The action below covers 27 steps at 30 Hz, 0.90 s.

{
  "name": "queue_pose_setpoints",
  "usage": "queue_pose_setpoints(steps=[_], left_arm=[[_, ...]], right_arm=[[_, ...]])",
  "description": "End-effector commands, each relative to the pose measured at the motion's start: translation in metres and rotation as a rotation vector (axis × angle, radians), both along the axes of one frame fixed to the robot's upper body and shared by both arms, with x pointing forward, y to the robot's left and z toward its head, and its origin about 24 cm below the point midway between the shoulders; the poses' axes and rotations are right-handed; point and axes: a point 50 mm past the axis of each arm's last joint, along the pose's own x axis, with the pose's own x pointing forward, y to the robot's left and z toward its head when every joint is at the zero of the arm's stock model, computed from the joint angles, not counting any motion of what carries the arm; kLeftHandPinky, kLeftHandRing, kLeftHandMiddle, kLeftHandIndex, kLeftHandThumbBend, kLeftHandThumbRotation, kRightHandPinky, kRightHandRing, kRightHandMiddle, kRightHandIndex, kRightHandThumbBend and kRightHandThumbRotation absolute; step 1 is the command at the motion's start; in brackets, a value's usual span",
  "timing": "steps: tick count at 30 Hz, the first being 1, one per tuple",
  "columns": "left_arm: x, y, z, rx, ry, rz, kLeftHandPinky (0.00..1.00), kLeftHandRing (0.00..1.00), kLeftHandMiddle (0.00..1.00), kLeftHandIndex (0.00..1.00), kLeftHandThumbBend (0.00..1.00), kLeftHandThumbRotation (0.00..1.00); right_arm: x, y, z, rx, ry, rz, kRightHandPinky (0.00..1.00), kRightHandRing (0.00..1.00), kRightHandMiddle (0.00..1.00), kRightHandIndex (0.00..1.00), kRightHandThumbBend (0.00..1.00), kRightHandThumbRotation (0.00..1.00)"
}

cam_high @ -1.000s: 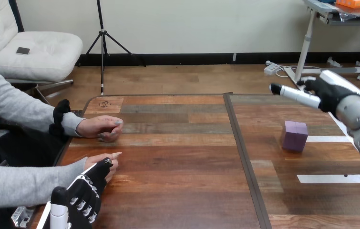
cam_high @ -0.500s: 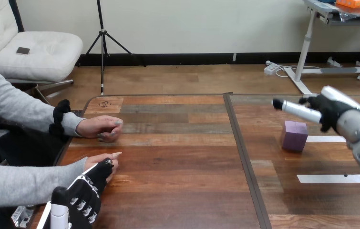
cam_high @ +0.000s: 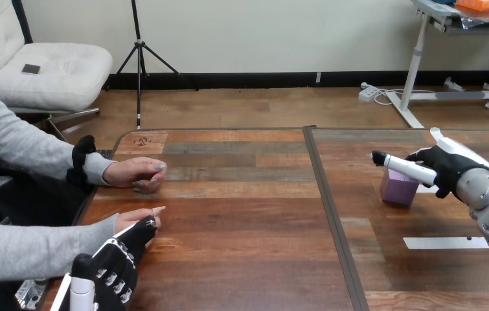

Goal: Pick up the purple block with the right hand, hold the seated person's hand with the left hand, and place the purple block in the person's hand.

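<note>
Purple block (cam_high: pixel 397 189), a matte cube, sits on the right half of the plank-patterned wooden surface (cam_high: pixel 248 246), near a white tape strip (cam_high: pixel 445 242). The right hand (cam_high: pixel 447 167) stretches straight fingers (cam_high: pixel 410 170) across its top. The left hand (cam_high: pixel 115 265) is in the air, in front of the person's nearer hand (cam_high: pixel 128 218) in view; grip cannot be told.

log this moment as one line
right hand: open, fingers straight above purple block | purple block: on table | left hand: in the air, in front of person's nearer hand in view | handover: not yet done
</note>
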Motion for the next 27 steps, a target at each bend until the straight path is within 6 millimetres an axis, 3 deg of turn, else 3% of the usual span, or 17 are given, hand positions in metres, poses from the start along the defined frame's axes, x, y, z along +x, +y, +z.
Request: queue_pose_setpoints(steps=[1,5,8,11,21,27], left_arm=[[0.011,-0.002,0.012,0.010,-0.085,0.003,1.00,0.94,0.90,0.74,0.82,0.98],[0.011,-0.002,0.012,0.007,-0.088,0.002,1.00,0.95,0.90,0.74,0.82,0.98],[0.012,-0.002,0.012,0.009,-0.086,0.000,1.00,0.95,0.90,0.74,0.81,0.98],[0.012,-0.002,0.012,0.011,-0.089,-0.003,1.00,0.95,0.90,0.74,0.82,0.98],[0.013,-0.002,0.012,0.003,-0.092,-0.014,1.00,0.97,0.91,0.73,0.81,0.99],[0.013,-0.002,0.012,0.008,-0.091,-0.010,1.00,0.97,0.91,0.73,0.81,0.99]], right_arm=[[0.005,0.012,0.002,0.034,-0.017,0.021,0.70,0.80,0.84,0.85,0.82,1.00],[0.003,0.013,-0.003,-0.014,0.000,0.040,0.69,0.79,0.84,0.84,0.83,1.00],[0.003,0.015,-0.005,-0.033,0.013,0.054,0.59,0.73,0.77,0.81,0.84,1.00],[0.001,0.016,-0.008,-0.012,0.018,0.052,0.56,0.74,0.78,0.81,0.83,1.00],[-0.003,0.019,-0.018,-0.009,0.048,0.069,0.71,0.83,0.85,0.84,0.84,1.00],[-0.005,0.021,-0.022,-0.056,0.058,0.100,0.68,0.80,0.83,0.85,0.87,1.00]])
